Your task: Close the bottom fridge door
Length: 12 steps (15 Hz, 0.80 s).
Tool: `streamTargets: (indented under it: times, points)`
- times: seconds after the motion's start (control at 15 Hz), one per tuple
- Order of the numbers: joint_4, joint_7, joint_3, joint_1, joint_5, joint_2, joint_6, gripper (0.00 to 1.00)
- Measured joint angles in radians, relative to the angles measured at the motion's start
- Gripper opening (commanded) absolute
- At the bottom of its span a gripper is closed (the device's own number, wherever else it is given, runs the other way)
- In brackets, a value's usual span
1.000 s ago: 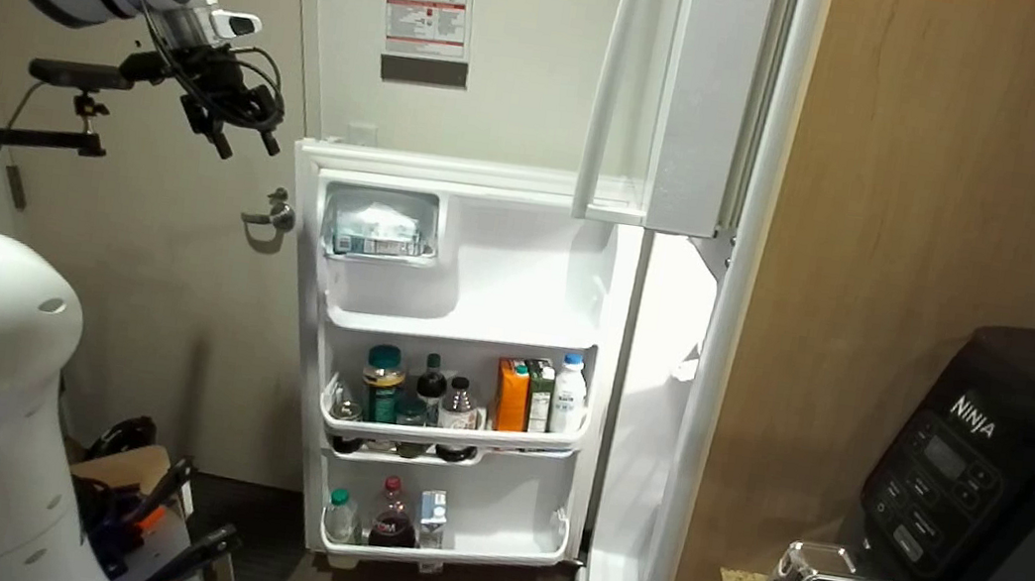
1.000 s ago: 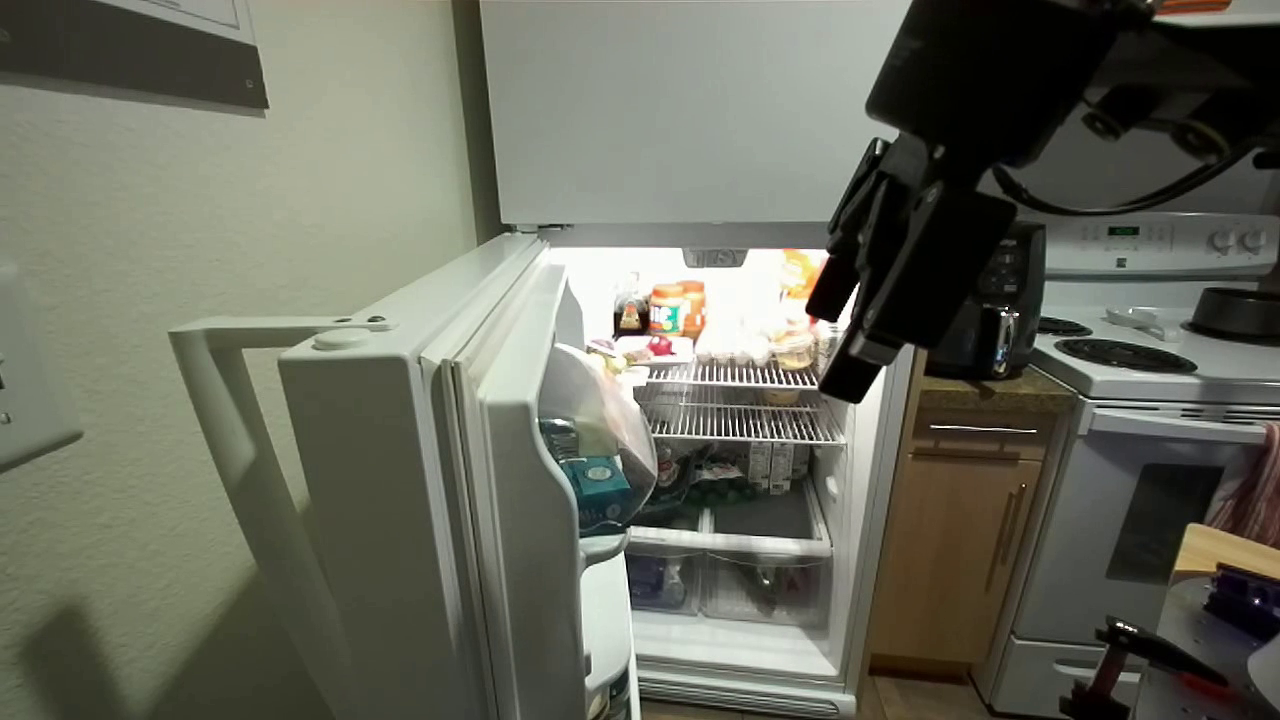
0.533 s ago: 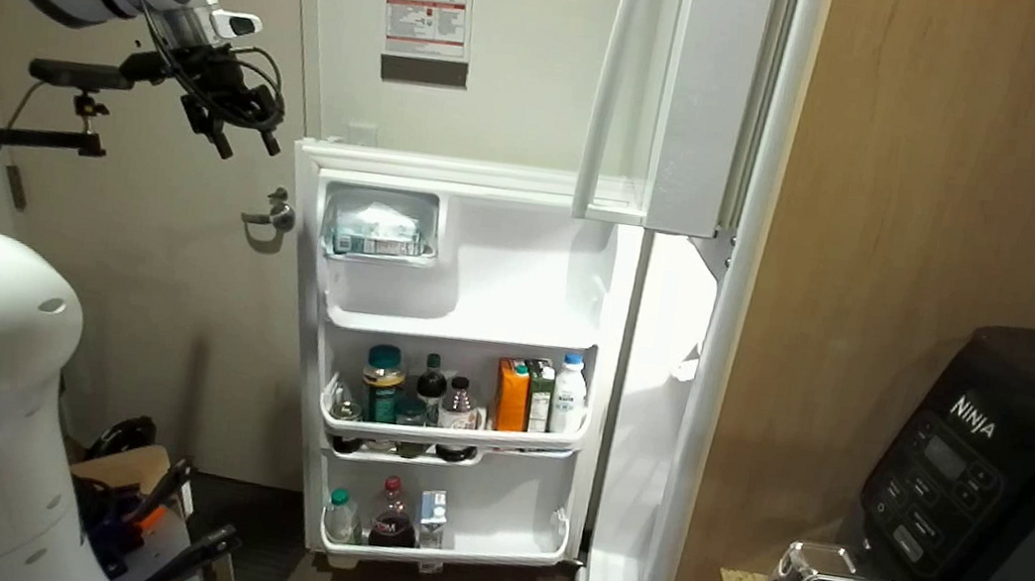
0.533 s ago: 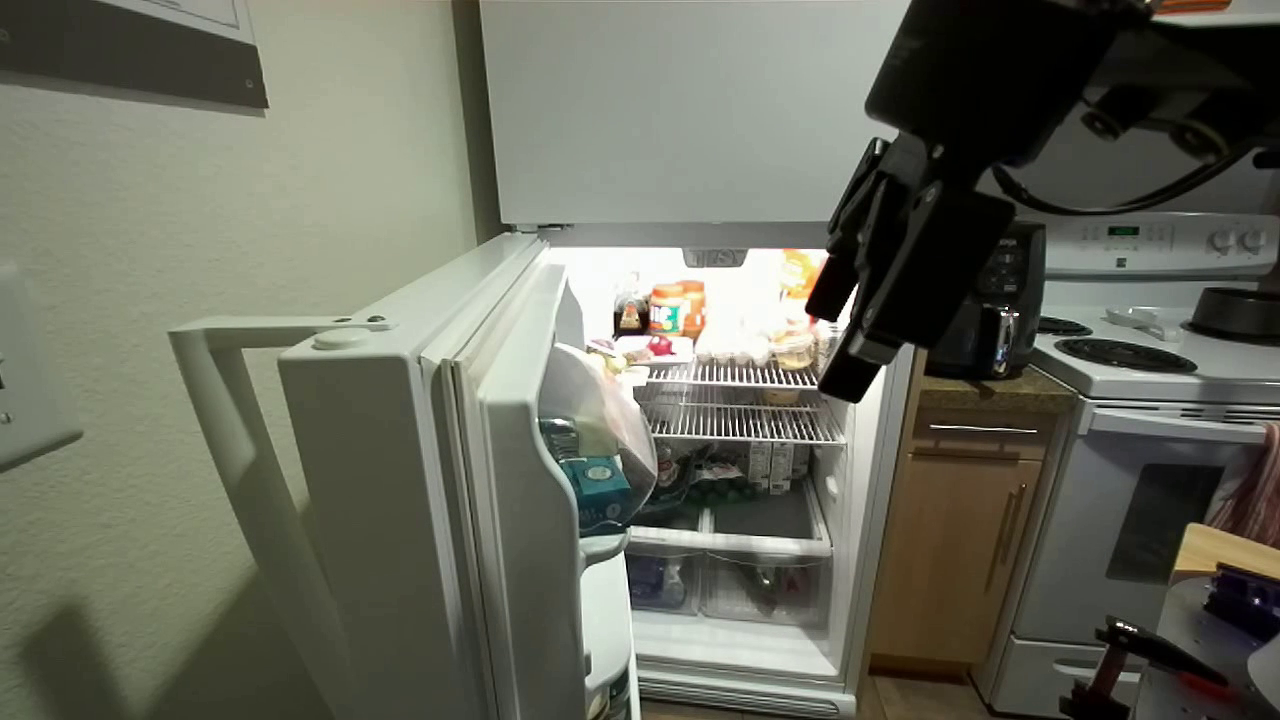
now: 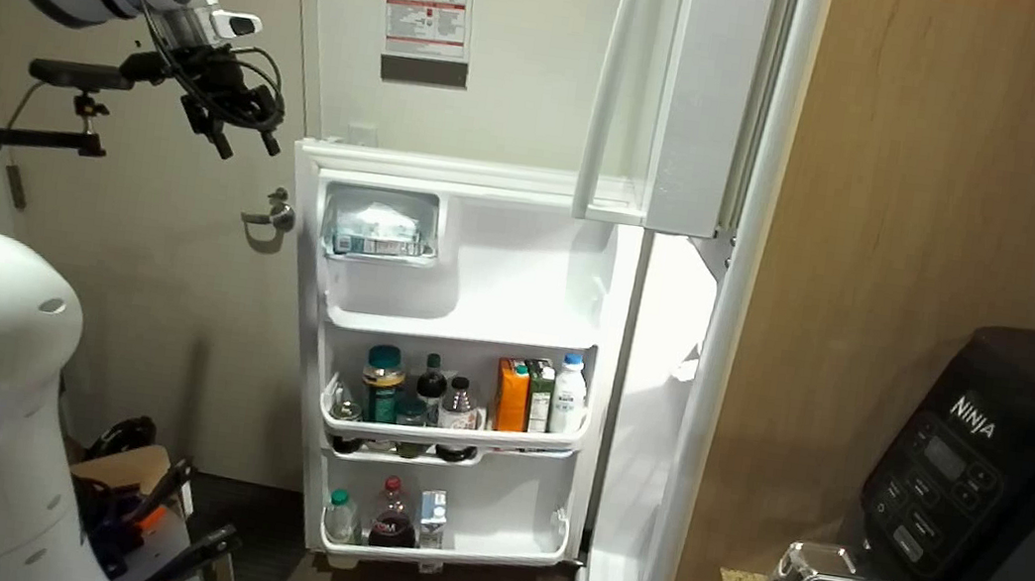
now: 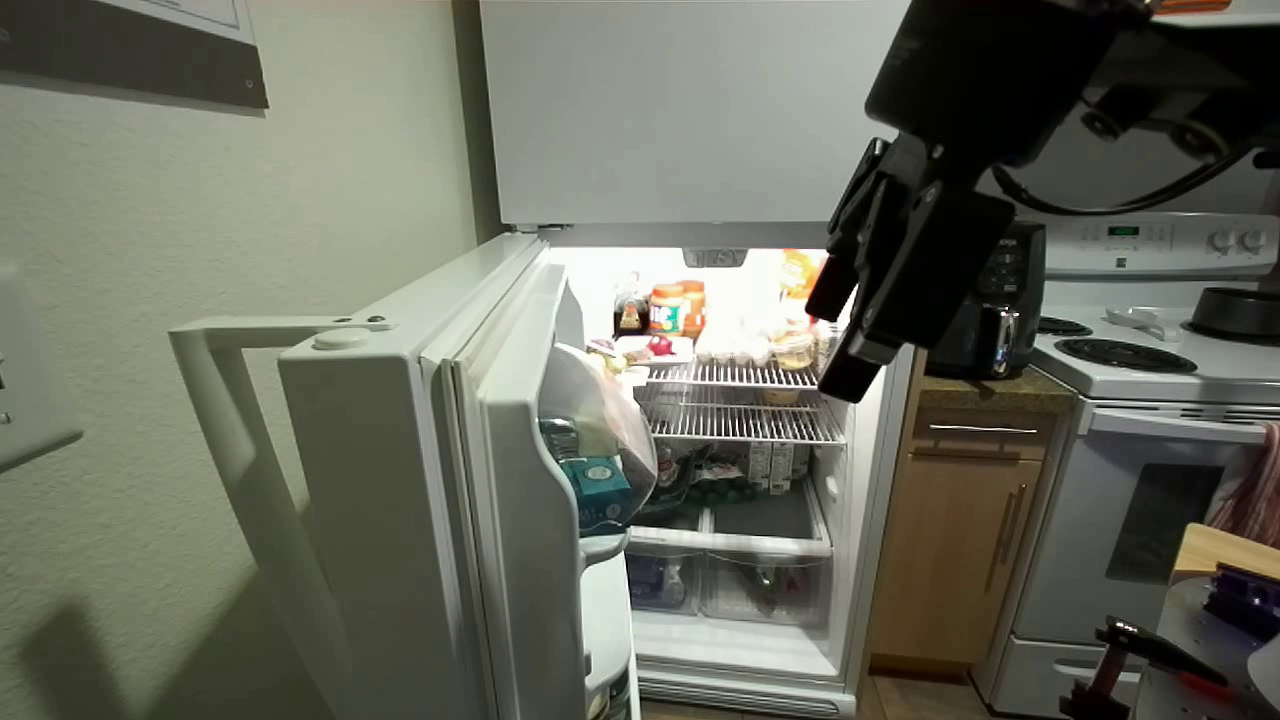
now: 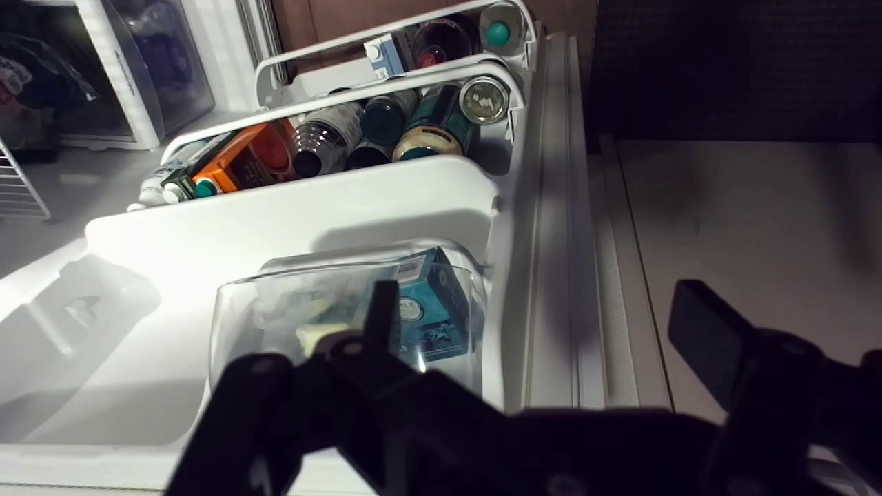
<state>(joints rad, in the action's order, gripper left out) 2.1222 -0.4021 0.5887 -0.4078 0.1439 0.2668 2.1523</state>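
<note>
The bottom fridge door (image 5: 519, 281) stands wide open in both exterior views, its inner shelves of bottles and jars exposed. Its outer side, with a long white handle (image 6: 225, 420), shows in an exterior view (image 6: 370, 480). The door's shelves, clear-lidded bin and free edge also fill the wrist view (image 7: 331, 196). My gripper (image 5: 247, 147) hangs above and beside the door's top free corner, touching nothing. In the wrist view its fingers (image 7: 536, 293) are spread wide with nothing between them; the door edge shows beyond and below. In an exterior view the gripper (image 6: 833, 350) is at upper right.
The shorter upper door (image 5: 713, 96) is shut above the lower one; it looks grey in an exterior view (image 6: 690, 120). A wall (image 6: 370, 150) is behind the door handle. A black air fryer (image 5: 998, 514) and a clutter of clamps (image 5: 157, 523) by the robot base show too.
</note>
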Motion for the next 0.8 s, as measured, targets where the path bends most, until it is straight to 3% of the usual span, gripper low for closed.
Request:
streamTargets:
  times: [0.33,0.8]
  points:
    - [-0.016,0.0,0.0,0.004,0.0,-0.007,0.0,1.0]
    - [-0.137,0.001,0.0,0.024,0.068,-0.099,0.0,1.0]
